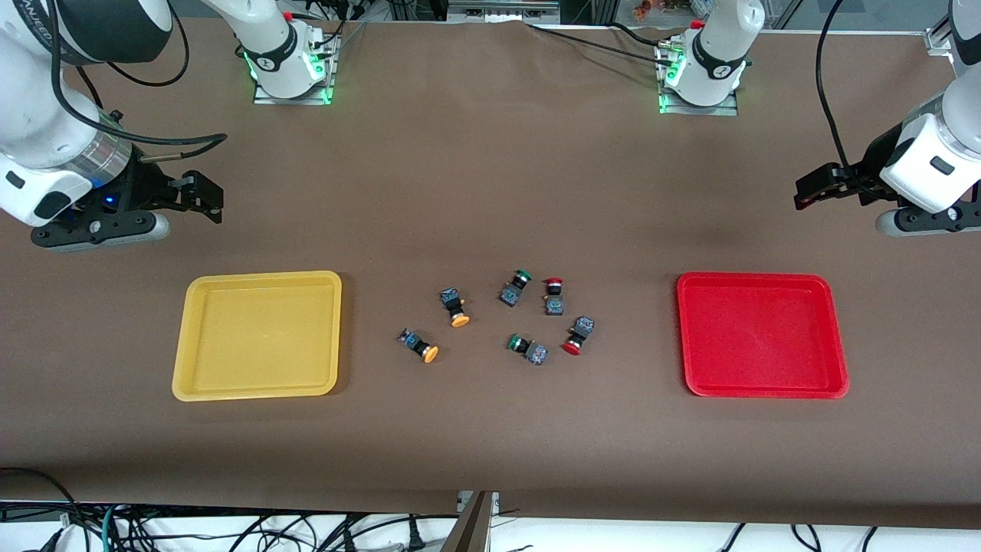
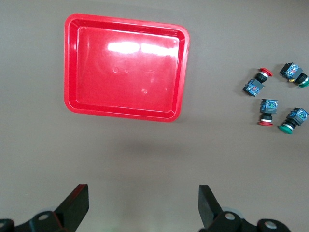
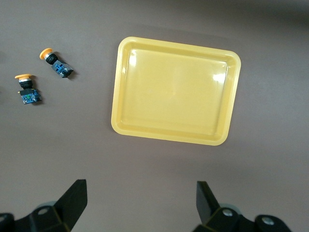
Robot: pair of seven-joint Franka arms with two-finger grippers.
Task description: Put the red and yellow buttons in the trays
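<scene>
1. The right gripper (image 1: 201, 201) hangs in the air toward the right arm's end of the table, above bare cloth beside the yellow tray (image 1: 201, 383). Its fingers (image 3: 72, 198) stand wide apart and hold nothing. That tray is empty.

2. The two yellow buttons (image 1: 420, 346) (image 1: 454, 306) lie on their sides in the middle of the table, between the trays and on the yellow tray's side of the cluster. They look like the right arm's natural first pick. I would take the one nearer the tray first, closing the fingers across its dark square body, since the round cap would probably slip.

3. The two green buttons (image 1: 516, 287) (image 1: 527, 348) lie in the same cluster and are best left alone. One of them sits just beside a red button, so a descent there needs a narrow, careful approach.

4. The two red buttons (image 1: 553, 297) (image 1: 578, 336) lie on the side of the cluster toward the red tray (image 1: 766, 391), which is also empty. They suit the left arm.

5. The left gripper (image 1: 824, 188) hovers over bare cloth beside the red tray, at the left arm's end of the table. Its fingers (image 2: 77, 203) are spread fully and empty. Nothing has been sorted yet, and moving one arm into the cluster at a time should avoid a clash.
</scene>
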